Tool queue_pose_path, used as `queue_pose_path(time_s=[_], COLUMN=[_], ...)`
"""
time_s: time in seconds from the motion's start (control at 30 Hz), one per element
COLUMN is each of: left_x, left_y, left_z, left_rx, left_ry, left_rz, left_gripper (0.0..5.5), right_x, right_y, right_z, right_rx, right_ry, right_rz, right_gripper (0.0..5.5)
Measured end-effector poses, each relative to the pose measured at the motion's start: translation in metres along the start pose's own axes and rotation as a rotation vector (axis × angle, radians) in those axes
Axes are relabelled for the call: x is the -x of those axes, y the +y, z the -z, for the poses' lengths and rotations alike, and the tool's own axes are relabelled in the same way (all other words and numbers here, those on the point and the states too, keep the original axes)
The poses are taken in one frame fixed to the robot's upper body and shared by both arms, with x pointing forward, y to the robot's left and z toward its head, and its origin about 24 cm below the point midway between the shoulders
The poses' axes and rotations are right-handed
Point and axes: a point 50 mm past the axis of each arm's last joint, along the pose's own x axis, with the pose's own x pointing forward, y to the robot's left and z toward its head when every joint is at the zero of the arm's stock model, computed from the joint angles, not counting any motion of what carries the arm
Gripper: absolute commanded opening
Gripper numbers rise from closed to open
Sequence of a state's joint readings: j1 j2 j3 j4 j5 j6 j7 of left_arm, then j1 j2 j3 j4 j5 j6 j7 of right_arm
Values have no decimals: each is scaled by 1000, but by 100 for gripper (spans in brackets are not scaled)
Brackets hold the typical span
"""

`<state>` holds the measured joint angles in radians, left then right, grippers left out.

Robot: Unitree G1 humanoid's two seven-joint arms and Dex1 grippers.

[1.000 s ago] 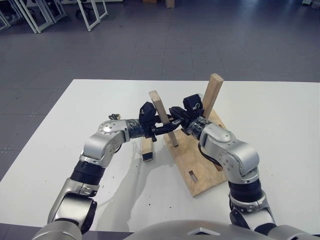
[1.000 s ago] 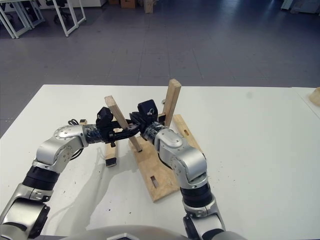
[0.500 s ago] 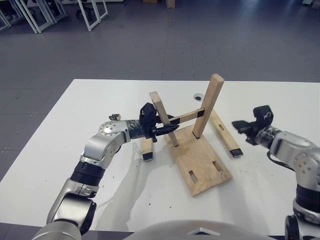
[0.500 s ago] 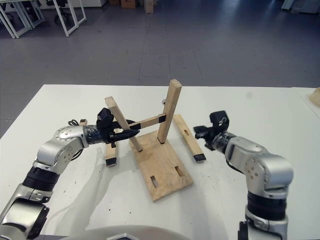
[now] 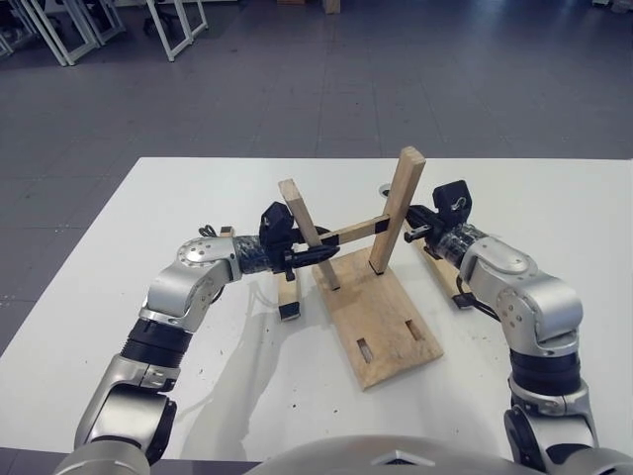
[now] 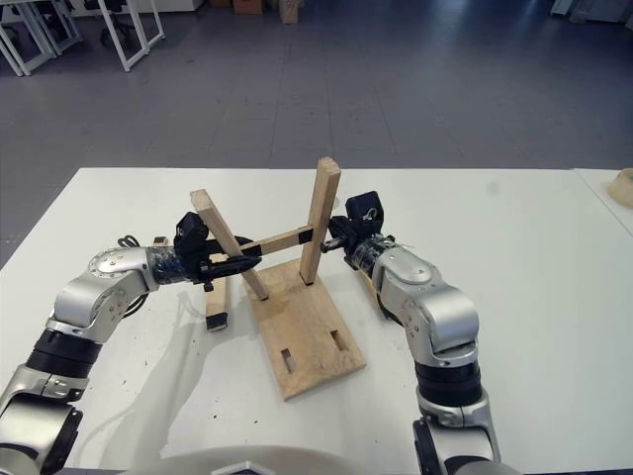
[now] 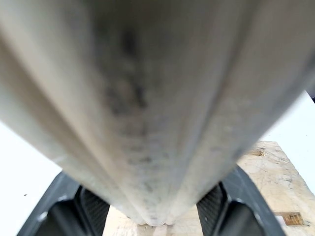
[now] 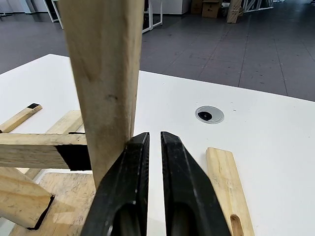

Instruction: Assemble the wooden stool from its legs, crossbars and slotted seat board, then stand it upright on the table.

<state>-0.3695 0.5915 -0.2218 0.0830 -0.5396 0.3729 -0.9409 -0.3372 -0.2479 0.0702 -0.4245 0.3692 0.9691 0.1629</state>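
The right gripper (image 8: pixel 154 137) is coming back in from the open worktop (image 5: pixel 579 198) to its right, where it was hovering half a second ago. It is now sitting just beside the upright leg (image 5: pixel 398 203), on its right side. Its jaws are standing nearly together with only a thin slit between them, gripping nothing. The left gripper (image 5: pixel 313 259) is staying where it was, its jaws clamping the tilted leg (image 5: pixel 295 210) from both sides.

The half-built stool is sitting in the middle of the worktop. The seat board (image 5: pixel 381 322) is lying flat, and both legs are rising out of its far end, one straight and one leaning to the left. The crossbar (image 5: pixel 348 235) is bridging the two legs, sloping slightly, with a dark band at its joint with the upright leg. Two slots (image 5: pixel 364 348) at the near end of the board are standing open. A loose leg (image 8: pixel 222 174) is lying flat to the right of the board, and a short wooden piece (image 5: pixel 289 297) is lying to its left, under the left gripper.

The worktop is white, showing a round grommet (image 5: pixel 384 188) behind the stool. Grey tiled floor (image 5: pixel 297 89) is stretching beyond it to white-framed furniture (image 5: pixel 59 25).
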Motion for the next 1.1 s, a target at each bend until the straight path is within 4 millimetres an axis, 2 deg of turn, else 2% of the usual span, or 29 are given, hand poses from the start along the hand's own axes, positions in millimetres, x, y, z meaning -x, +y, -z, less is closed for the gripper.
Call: queue_pose_path(time_s=[0.13,0.27,0.33,0.43,0.5,0.63,0.73,0.87,0.97,1.07,1.1], left_x=[1,1,0,-2,-6,-17,-22,-26,-28,-29,-29], left_y=[5,13,16,19,20,17,16,17,17,18,18], left_z=[3,1,0,-2,-4,-7,-9,-10,-10,-10,-10], left_rx=[10,-3,-19,-49,-65,-98,-109,-120,-126,-129,-130], left_ry=[-1,3,0,1,-2,-1,-1,5,7,13,14], left_rz=[48,148,203,258,295,367,394,415,415,414,413], left_gripper=[204,204,204,204,204,204,204,204,204,204,242], right_x=[7,42,66,82,77,52,41,37,46,47,47], right_y=[-5,-13,-24,-19,-9,10,18,21,16,16,16], right_z=[1,21,28,29,36,48,53,62,80,84,87], right_rx=[42,73,115,148,149,155,203,304,341,378,387], right_ry=[36,190,304,372,379,345,344,364,437,423,420], right_rz=[-69,-368,-470,-654,-743,-811,-853,-884,-892,-899,-900], right_gripper=[45,45,45,45,72,145,215,215,215,215,218])
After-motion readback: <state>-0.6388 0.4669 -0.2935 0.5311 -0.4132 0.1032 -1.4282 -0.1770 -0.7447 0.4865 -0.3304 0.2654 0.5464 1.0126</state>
